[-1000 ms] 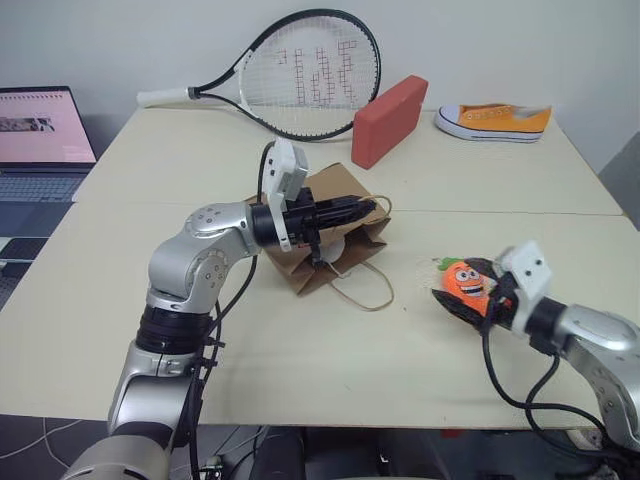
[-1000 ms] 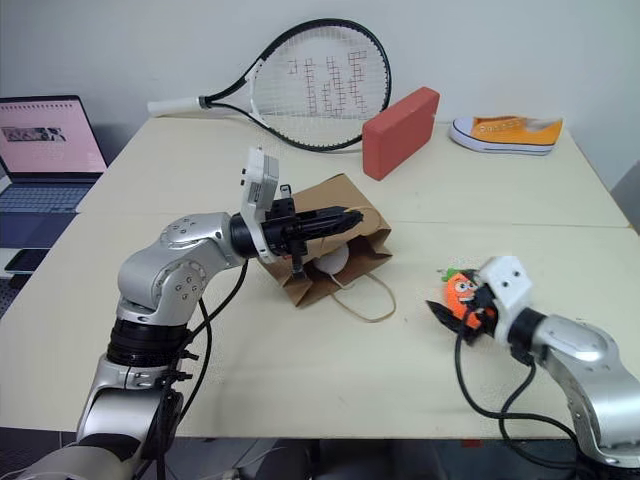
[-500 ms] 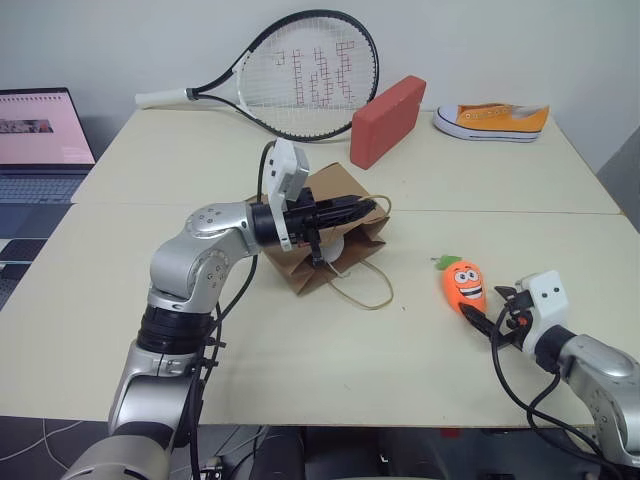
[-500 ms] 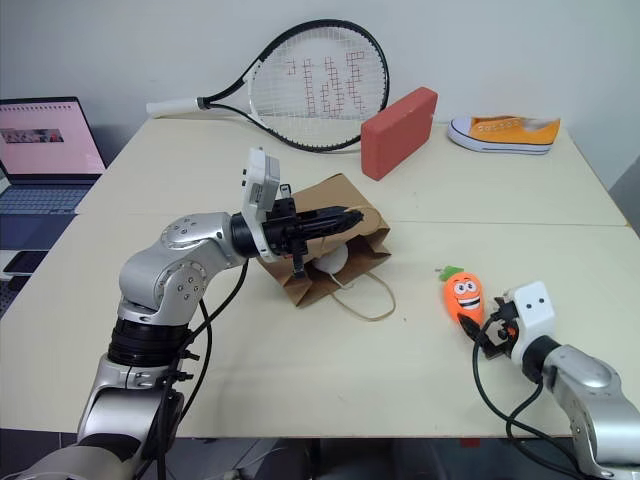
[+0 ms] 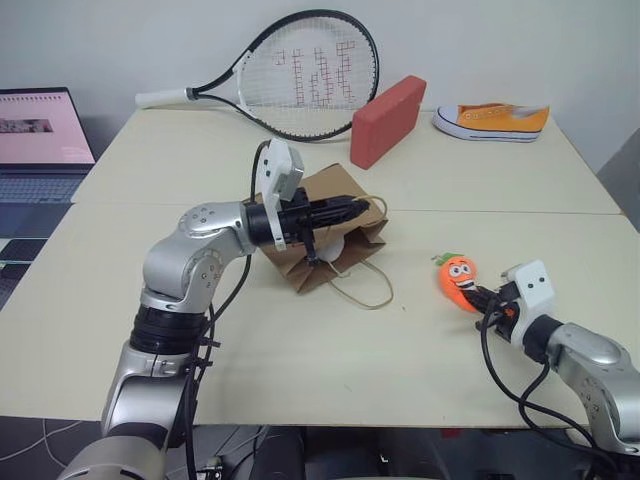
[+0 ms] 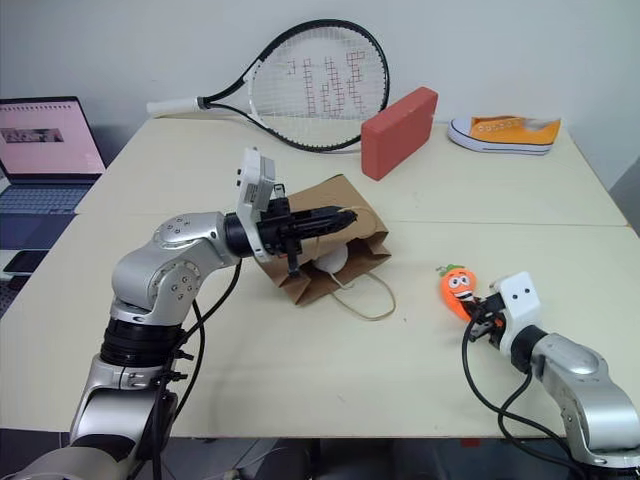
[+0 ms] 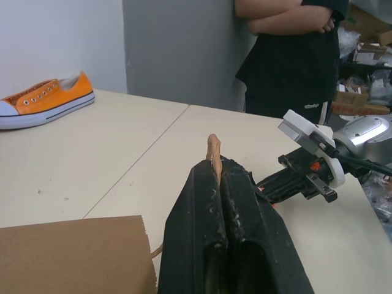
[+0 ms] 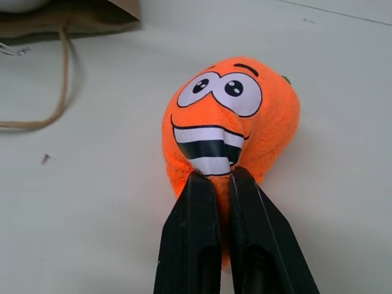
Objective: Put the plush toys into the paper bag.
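Lying on its side near the middle of the table, the paper bag has its mouth turned toward about 4 o'clock, with one loop handle spread flat on the tabletop in front of it. The left gripper reaches level across the top of the bag's mouth, its black fingers pressed together on a thin strip of brown paper, which in the left wrist view pokes out beyond the fingertips; whether that strip is the bag's rim or its other handle cannot be told. Just inside the mouth, under that gripper, the white plush toy shows as a pale rounded shape. At about 3 o'clock from the bag, well apart from it, the carrot plush toy lies on the table, its green top away from the robot. The right gripper has its fingers closed on the carrot's lower end, just under the printed grin, as the right wrist view shows. A tennis racket, a red block and an orange sneaker sit along the far side, around 12 to 2 o'clock.
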